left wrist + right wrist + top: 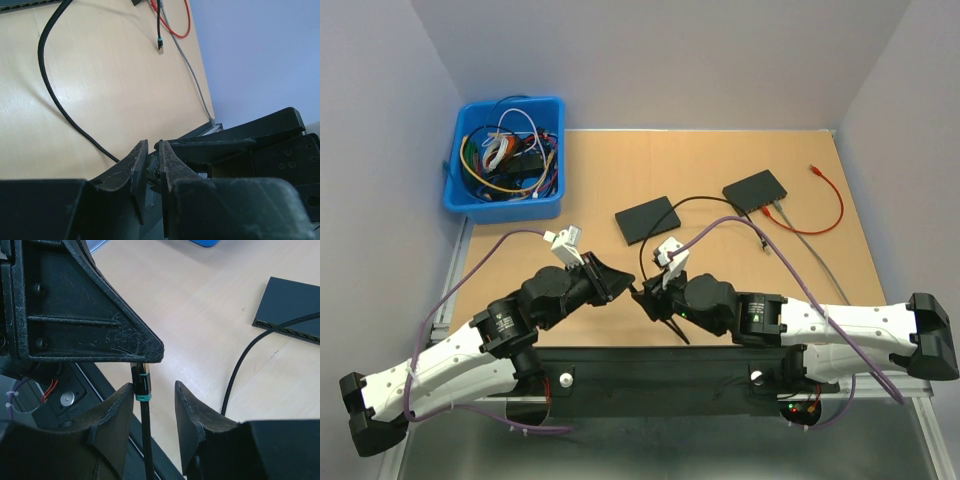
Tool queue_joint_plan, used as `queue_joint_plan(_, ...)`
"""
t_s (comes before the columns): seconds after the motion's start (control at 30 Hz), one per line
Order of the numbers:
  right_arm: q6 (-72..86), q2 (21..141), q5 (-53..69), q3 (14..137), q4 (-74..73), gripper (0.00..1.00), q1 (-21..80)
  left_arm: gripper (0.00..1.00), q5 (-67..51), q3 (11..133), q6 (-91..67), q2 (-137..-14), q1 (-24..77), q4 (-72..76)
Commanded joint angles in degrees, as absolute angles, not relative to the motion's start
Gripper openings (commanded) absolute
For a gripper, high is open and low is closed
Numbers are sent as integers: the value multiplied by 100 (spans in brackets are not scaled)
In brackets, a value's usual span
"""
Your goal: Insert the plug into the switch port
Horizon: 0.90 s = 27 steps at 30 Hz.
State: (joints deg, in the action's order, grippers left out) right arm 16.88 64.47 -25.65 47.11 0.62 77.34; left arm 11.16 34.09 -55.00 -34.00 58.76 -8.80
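Our left end effector (153, 152) is clamped on the plug (141, 381); the right end effector (154, 392) is apart around its cable (147, 440). We'd pinch squarely below the plug before releasing.

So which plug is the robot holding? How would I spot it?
Find the near middle of the wooden table, where the two robot arms meet. The left claw is shut on a small black plug with a teal band, its black cable hanging through the open right claw. A loose plug with the same band lies by the far right switch; only this one is pinched.
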Motion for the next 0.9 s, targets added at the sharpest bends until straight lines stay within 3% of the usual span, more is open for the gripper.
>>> queue_joint_plan(0.0, 1644, 6539, -2645, 5010, 369, 42, 7778, 0, 1151, 3261, -5537, -3349, 5889, -668)
queue_joint_plan(0.23, 1652, 6565, -2751, 5027, 378, 31, 7778, 0, 1134, 3252, -5537, -3384, 5889, -659)
queue_joint_plan(0.63, 1749, 6706, -2769, 4975, 378, 4, 7787, 0, 1134, 3199, -5599, -3401, 5880, -607)
queue_joint_plan(0.87, 1846, 6741, -2812, 4887, 422, 1, 7787, 19, 1160, 3182, -5607, -3366, 5889, -589)
